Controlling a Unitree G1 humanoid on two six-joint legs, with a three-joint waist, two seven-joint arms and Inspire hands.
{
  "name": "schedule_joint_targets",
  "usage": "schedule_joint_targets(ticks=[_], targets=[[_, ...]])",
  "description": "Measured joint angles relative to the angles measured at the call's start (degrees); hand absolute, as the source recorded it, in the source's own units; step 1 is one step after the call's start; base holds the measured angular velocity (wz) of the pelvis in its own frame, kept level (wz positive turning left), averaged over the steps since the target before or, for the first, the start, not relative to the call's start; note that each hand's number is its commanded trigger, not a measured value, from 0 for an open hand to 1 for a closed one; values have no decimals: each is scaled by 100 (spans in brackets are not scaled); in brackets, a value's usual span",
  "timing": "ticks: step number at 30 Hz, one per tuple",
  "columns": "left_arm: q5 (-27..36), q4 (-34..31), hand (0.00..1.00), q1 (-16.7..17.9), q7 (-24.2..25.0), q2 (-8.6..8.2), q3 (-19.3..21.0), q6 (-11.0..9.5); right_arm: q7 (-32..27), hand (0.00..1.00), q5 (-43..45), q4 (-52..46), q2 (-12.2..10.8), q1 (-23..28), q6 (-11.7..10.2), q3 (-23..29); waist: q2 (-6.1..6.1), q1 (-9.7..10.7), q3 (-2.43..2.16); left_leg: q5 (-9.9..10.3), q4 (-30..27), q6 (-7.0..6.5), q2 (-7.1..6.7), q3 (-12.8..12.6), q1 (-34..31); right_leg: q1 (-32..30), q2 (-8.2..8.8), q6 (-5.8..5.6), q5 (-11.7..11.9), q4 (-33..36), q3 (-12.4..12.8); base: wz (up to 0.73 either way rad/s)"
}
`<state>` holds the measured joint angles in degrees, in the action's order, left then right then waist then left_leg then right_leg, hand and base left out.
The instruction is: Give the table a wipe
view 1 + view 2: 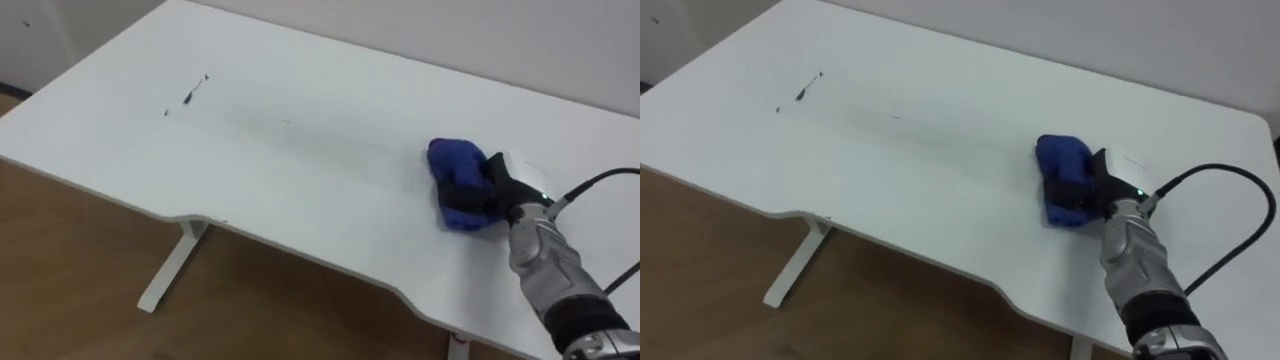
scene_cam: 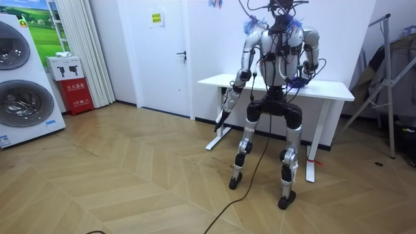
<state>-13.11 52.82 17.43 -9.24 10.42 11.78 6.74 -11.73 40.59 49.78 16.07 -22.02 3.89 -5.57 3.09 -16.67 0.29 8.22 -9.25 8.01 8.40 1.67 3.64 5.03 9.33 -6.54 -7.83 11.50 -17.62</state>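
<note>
White worktop (image 1: 300, 190) | your right hand (image 1: 497, 190) clenched on blue cloth (image 1: 450, 160), right end | dark marks (image 1: 188, 96) well apart, far left | open the right hand, let go of the cloth there | left hand (image 2: 228, 101) hangs idle

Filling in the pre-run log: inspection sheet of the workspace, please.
surface: white table, small dark marks near its far left corner.
job's things: crumpled blue cloth on the table's right part.
clutter: nothing seen.
hands: right hand curled on the cloth; left hand hangs beside the table's edge.
cables: nothing seen beyond the robot's own.
surroundings: wooden herringbone floor, white door, white washing machines.
</note>
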Motion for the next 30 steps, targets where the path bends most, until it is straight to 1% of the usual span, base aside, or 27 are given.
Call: schedule_joint_targets(ticks=[2,5,7,14,18,22,25,27,30], targets=[[2,-14,0,-69,-16,0,-23,-72,-17,0,-2,0,8,100,-58,9,25,113,-14,0,6,0,0,-33,18,2,-1,1,1,0,31,-7],[2,-8,0,-72,-25,-2,-85,-76,-57,0,-12,0,27,157,-71,13,34,207,-15,0,5,0,0,-60,46,-11,-1,2,2,2,43,-1],[2,-7,0,-51,-27,-7,-92,-76,-81,0,-12,0,29,198,-70,14,17,223,-8,9,8,3,1,-69,79,-2,-1,2,1,2,45,0],[3,-8,0,141,-30,-8,-88,-49,-97,0,1,-1,35,243,-67,33,28,242,-16,23,-5,-1,0,-87,93,5,1,3,2,3,78,0],[5,-9,0,152,-37,-10,-87,-41,-122,0,63,-93,36,258,-50,75,11,259,-21,23,-6,-1,1,-88,99,9,1,3,2,5,86,0],[41,-9,0,112,-108,-13,-99,-53,-147,0,47,-269,36,267,-60,131,9,387,-25,26,-5,-7,-2,-125,114,4,0,2,2,7,154,-4],[121,-9,0,62,-121,-12,-111,-87,-174,0,18,-291,38,271,-56,249,-1,408,-18,30,-3,-14,-7,-167,124,10,0,3,2,19,226,-7],[126,-8,0,11,-121,-13,-120,-87,-183,0,28,-357,51,296,-41,250,-9,457,-19,30,-1,-14,-7,-169,117,-19,-1,3,2,25,232,-2],[129,-37,0,-6,-117,-28,-134,-80,-184,0,36,-552,132,302,-6,250,-19,535,-23,31,14,-14,-6,-196,116,-40,-2,3,2,23,255,-4]])
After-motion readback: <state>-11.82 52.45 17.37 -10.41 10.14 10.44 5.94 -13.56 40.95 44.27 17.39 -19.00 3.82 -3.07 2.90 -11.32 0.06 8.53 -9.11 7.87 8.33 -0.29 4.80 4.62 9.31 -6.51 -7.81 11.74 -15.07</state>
